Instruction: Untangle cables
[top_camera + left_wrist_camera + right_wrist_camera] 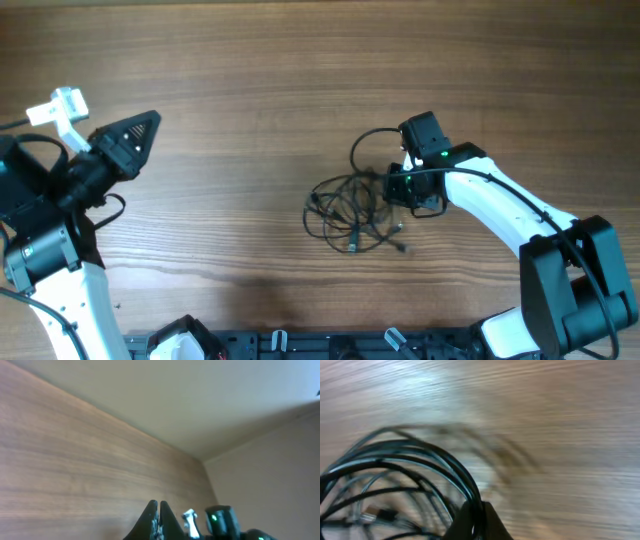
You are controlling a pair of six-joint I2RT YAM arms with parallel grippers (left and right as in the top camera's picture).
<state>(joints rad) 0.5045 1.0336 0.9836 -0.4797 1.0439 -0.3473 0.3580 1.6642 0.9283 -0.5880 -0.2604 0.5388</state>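
Note:
The cables (350, 205) are thin black cords in a loose tangle of loops at the middle of the wooden table, with small silvery plug ends at their lower edge. My right gripper (392, 186) is at the tangle's right edge. In the right wrist view it (476, 510) is shut on several black cable strands (420, 460) that arc up and left from the jaws. My left gripper (150, 125) is far off at the table's left, raised and shut with nothing in it; the left wrist view (158, 507) shows its closed tips in front of bare wood.
The wooden table (250, 80) stretches around the tangle. A black rail (300, 345) with the arm bases runs along the front edge. The right arm's white link (500, 205) reaches in from the lower right.

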